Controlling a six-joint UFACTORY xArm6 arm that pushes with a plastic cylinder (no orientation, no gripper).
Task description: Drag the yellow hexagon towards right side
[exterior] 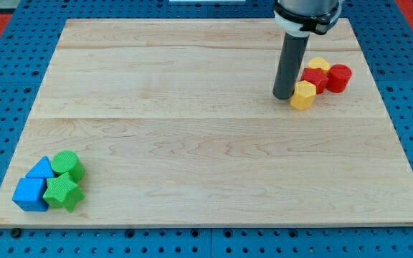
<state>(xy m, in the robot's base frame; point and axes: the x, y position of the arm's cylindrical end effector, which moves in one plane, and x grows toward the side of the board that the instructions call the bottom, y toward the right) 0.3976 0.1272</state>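
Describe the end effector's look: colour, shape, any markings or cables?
A straight dark grey cylindrical rod, plain and smooth, ending at my tip. Above it a wider black housing with a white ring band at the view's top. No cables, labels or markings visible; the rest of the arm is out of frame.

The yellow hexagon [303, 94] is a small chunky block standing flat on the wooden board, up in the view's upper right area. My tip [284, 97] sits right against its left side, touching or nearly so. On its right it butts up against a red block [314, 79].
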